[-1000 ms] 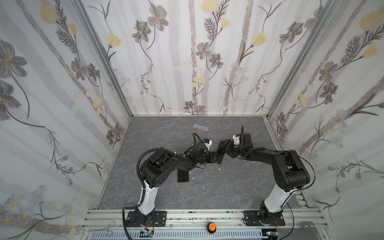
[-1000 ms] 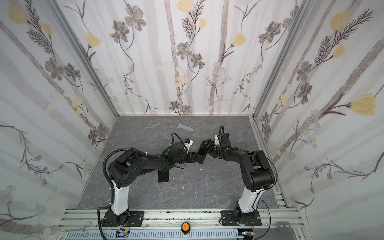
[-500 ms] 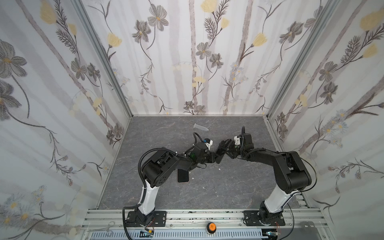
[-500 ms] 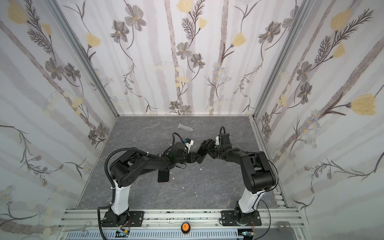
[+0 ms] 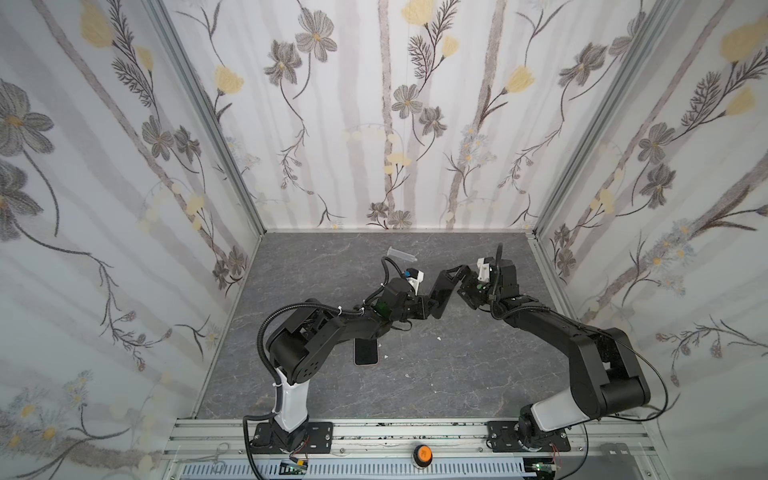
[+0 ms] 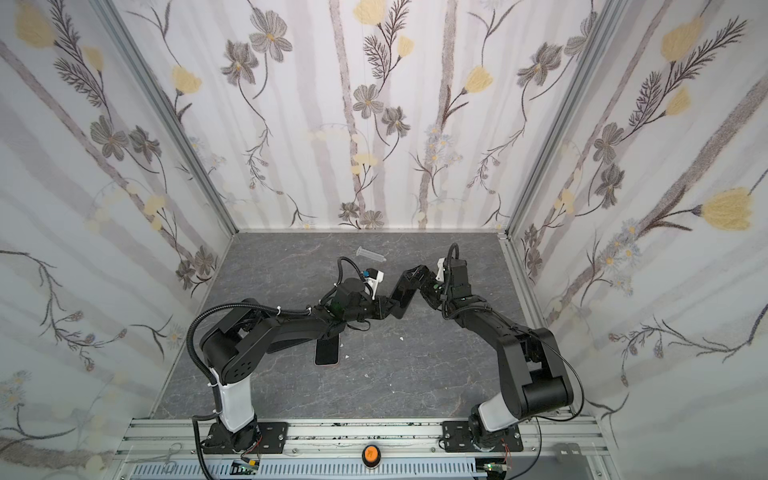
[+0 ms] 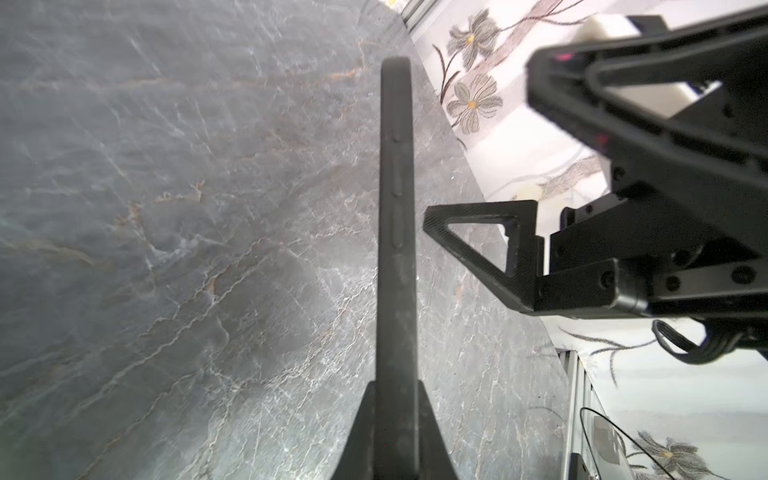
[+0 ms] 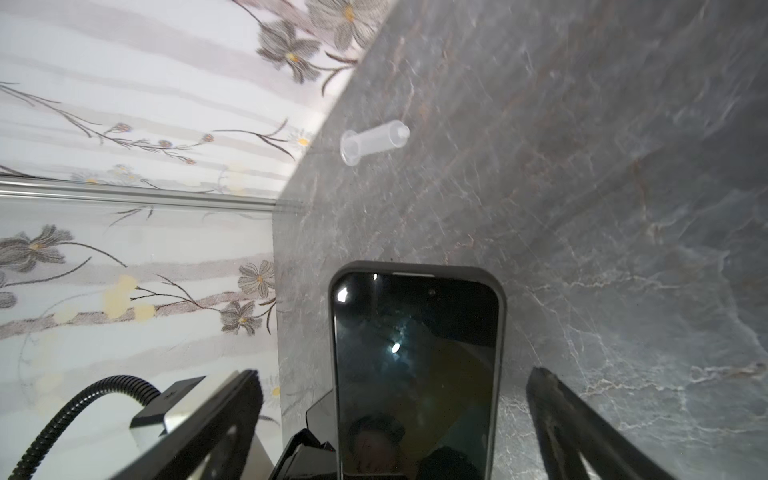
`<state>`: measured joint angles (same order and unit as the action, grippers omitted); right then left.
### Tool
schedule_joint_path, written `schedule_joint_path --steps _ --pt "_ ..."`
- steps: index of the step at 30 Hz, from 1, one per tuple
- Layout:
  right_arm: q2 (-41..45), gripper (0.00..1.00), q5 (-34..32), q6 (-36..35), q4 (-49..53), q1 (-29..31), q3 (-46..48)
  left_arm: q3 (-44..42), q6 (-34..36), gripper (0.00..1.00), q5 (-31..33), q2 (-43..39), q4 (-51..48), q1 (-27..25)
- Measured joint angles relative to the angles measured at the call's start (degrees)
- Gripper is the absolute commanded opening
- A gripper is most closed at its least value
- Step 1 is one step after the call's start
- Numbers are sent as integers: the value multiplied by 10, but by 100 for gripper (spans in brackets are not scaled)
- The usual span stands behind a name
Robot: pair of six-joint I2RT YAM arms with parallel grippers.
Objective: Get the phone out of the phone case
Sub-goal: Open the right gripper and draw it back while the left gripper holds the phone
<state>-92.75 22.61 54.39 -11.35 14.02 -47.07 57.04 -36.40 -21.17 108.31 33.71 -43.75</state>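
**A:** What's nearest you on the bench (image 5: 457,374)?

**B:** A dark handset (image 5: 366,351), lying flat. Past it, my left gripper (image 5: 431,308) is clamped tight on the lower end of the phone case (image 7: 397,249). It holds the case tilted up off the bench, with the phone (image 8: 415,353) seated inside.

**A:** And your right?

**B:** My right gripper (image 5: 458,286) is spread wide, a finger on either side of the case's upper end, neither touching. Farthest back, a clear plastic tube (image 5: 401,253) lies near the wall.

Black phone case (image 7: 397,249), grey veined tabletop (image 5: 457,374), white walls (image 5: 374,104) with grey and yellow flowers, orange button (image 5: 422,451).
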Motion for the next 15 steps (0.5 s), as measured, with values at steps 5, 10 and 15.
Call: schedule_joint_path --steps 5,10,15 --pt "109 100 -73 -77 9 0 0 25 19 0 2 -39 -54 0" --pt "176 100 -130 -165 -17 0 11 39 49 0 39 -95 -101 0" --pt "204 100 -139 -247 -21 0 -6 38 78 0 87 -140 -128 0"
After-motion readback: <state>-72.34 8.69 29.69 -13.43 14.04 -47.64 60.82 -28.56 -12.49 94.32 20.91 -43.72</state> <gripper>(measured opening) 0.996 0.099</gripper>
